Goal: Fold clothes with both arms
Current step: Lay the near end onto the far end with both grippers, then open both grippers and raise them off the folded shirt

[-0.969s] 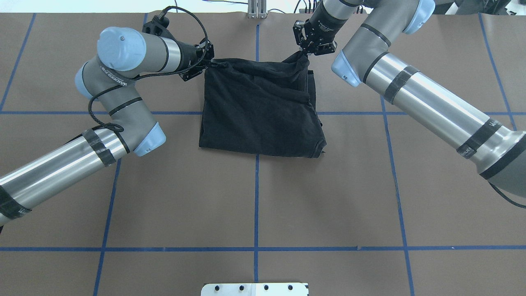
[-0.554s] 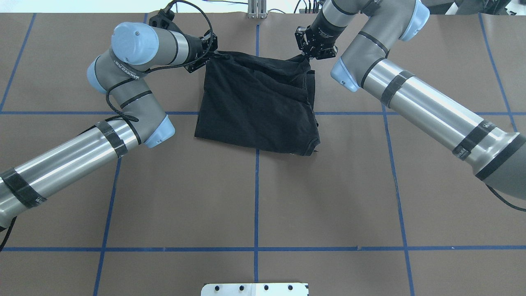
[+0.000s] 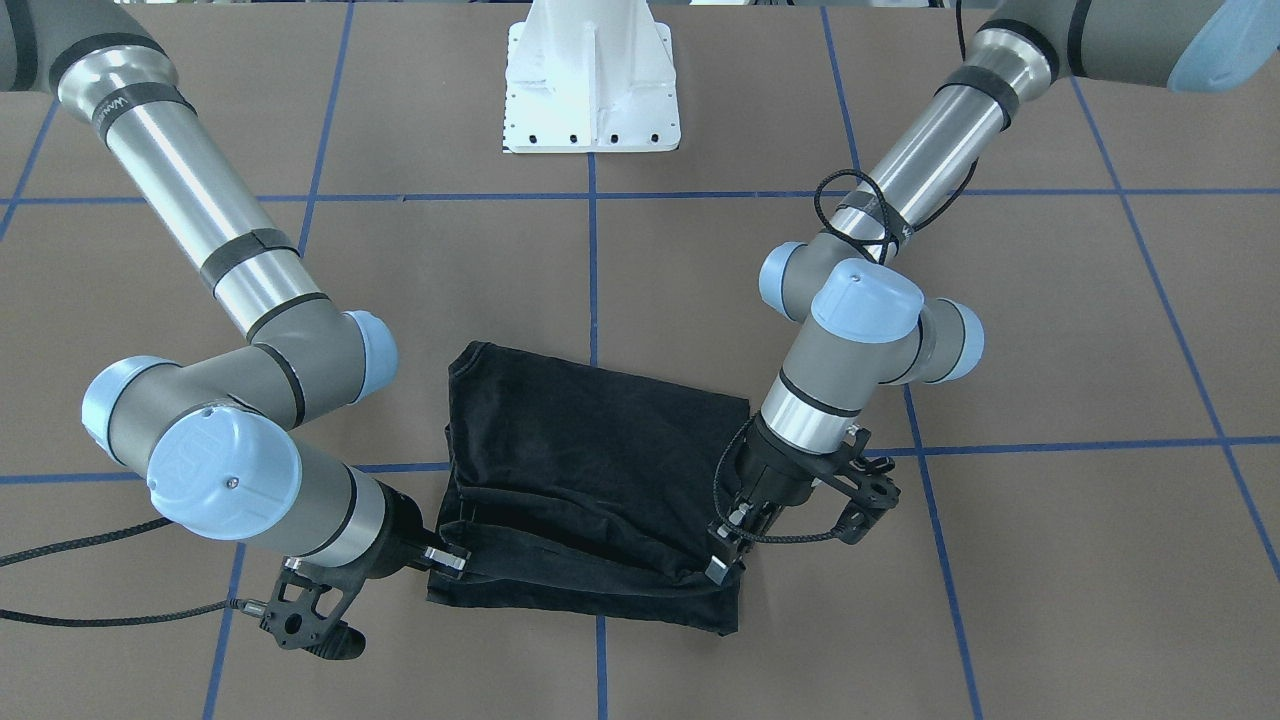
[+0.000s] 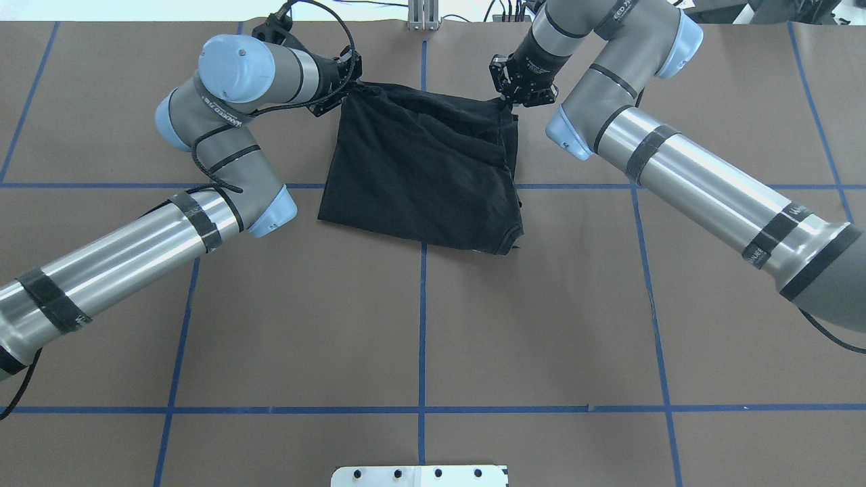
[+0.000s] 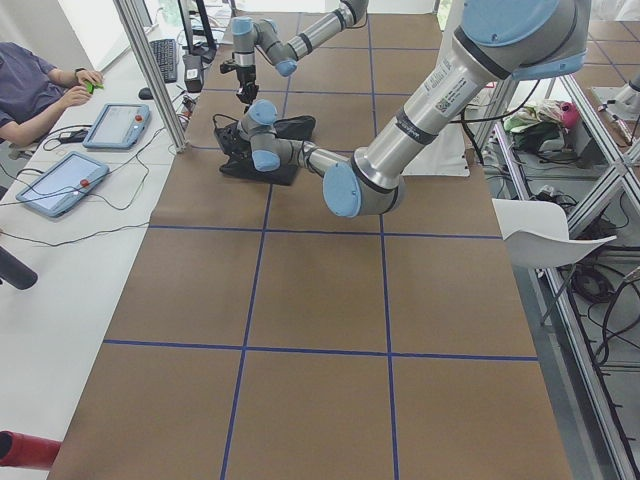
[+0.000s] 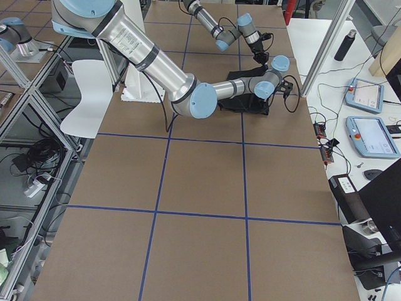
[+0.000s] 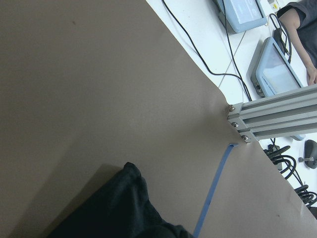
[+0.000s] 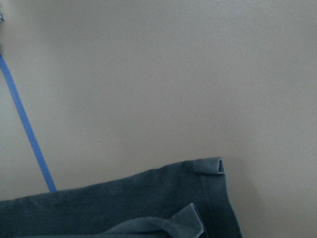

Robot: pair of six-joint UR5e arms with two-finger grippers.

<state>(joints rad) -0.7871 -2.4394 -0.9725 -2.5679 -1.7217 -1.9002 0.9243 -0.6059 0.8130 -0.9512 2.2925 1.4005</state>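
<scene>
Pinching the top edge of the folded black T-shirt, both hands are clamped on cloth: the left hand at its upper left corner, the right hand at its upper right. The shirt lies plain side up on the brown desk, upper middle of the overhead view

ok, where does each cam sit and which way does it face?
Front-facing: across table, facing robot; left arm, right arm, white base, T-shirt.
Overhead: behind robot, looking forward-down; left hand, right hand grip T-shirt's far corners.
Exterior left: table's left end; left arm near.
Exterior right: opposite end; right arm near.
Left wrist: down at T-shirt corner, table; no hand.
Right wrist: down at T-shirt hem; no hand.
Shared: T-shirt in all.
</scene>
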